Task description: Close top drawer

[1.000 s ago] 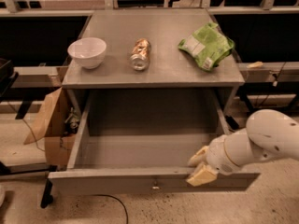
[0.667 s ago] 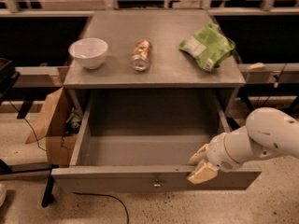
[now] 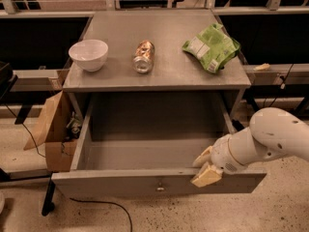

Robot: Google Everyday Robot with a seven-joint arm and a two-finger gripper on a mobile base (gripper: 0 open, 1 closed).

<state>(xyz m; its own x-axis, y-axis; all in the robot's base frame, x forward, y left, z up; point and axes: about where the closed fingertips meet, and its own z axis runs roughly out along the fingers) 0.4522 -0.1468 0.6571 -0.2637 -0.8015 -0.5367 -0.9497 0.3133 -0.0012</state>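
One top drawer (image 3: pixel 111 183) stands wide open under the worktop (image 3: pixel 174 74).
Gripper (image 3: pixel 202 167) at its front edge, right of knob (image 3: pixel 158 188), jaws parted.

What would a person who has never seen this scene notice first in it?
The top drawer stands pulled far out below the table top, and the white arm's gripper sits at the right part of its front rim. On the table top are a white bowl at the left, a can on its side in the middle and a green bag at the right.
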